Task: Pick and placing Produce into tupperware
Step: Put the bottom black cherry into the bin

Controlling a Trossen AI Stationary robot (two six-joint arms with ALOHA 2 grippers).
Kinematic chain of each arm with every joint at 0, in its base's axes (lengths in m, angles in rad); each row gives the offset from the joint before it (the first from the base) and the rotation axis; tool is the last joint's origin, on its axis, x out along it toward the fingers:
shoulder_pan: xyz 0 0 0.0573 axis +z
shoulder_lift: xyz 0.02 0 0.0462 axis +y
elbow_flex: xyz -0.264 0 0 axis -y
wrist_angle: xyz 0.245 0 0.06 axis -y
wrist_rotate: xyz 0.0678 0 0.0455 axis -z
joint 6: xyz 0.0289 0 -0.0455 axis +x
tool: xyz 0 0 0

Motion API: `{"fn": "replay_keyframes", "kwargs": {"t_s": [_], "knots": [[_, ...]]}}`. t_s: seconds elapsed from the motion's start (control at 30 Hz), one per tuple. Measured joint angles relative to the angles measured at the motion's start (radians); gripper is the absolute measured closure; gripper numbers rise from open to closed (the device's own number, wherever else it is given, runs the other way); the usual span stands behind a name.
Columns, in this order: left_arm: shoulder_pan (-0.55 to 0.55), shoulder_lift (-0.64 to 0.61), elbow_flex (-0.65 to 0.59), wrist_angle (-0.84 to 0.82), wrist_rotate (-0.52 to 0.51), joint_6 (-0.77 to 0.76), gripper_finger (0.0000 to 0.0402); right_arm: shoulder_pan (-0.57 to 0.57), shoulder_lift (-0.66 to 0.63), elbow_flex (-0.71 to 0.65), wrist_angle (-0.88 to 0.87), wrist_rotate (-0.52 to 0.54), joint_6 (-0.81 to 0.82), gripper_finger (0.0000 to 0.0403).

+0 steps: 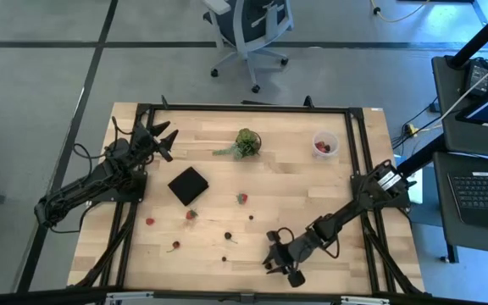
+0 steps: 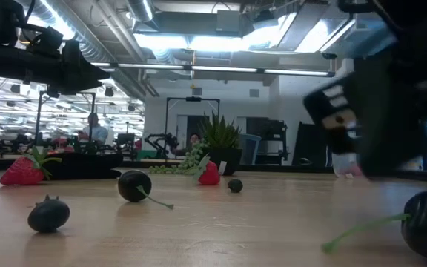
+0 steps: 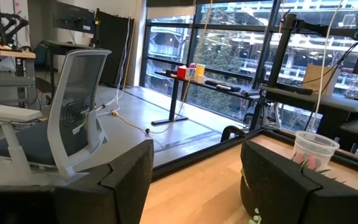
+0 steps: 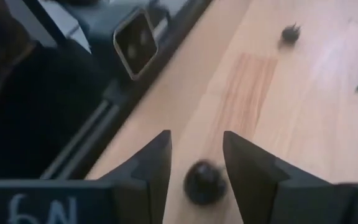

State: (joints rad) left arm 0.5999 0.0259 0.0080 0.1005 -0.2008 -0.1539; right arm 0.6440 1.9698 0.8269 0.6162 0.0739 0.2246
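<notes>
The step in hand is the pick: the right gripper [image 4: 196, 163] is low over the front edge of the table [image 1: 312, 182], its two fingers apart with a dark berry [image 4: 202, 182] lying between them. The fingers do not look clamped on it yet; small gaps show on each side.

The next move, as I judge it, calls for bringing the fingers together on the berry without rolling it off the edge, which lies just beside the outer finger, then lifting and carrying it across to the tub [image 1: 325, 143], well apart from the fingers at the far right of the table. The tub already holds some red pieces.

The left gripper [image 1: 161, 135] waits at the far left of the table, its fingers wide apart and holding nothing.

Other produce lies scattered beyond the right fingers: a strawberry [image 1: 241, 198], another red one [image 1: 191, 214] and more dark berries [image 1: 227, 235]. A flat black square [image 1: 189, 185] and a green leafy clump [image 1: 246, 142] also sit there.

The surface is pale wood in a black frame. Beyond it stand a grey floor, an office chair [image 1: 248, 25], a laptop [image 1: 485, 191] to the right, and desks with a person far off.
</notes>
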Motion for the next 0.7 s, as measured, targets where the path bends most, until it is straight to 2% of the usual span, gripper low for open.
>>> {"fn": "replay_keyframes", "kwargs": {"t_s": [0.3, 0.7], "knots": [[0.000, 0.000, 0.000, -0.003, 0.000, -0.004, 0.0166, 0.014, 0.035, 0.000, -0.002, 0.015, -0.048, 0.0279], [0.000, 0.000, 0.000, -0.004, 0.000, -0.004, 0.0166, 0.014, 0.031, 0.003, -0.081, 0.037, -0.074, 0.0279]]}}
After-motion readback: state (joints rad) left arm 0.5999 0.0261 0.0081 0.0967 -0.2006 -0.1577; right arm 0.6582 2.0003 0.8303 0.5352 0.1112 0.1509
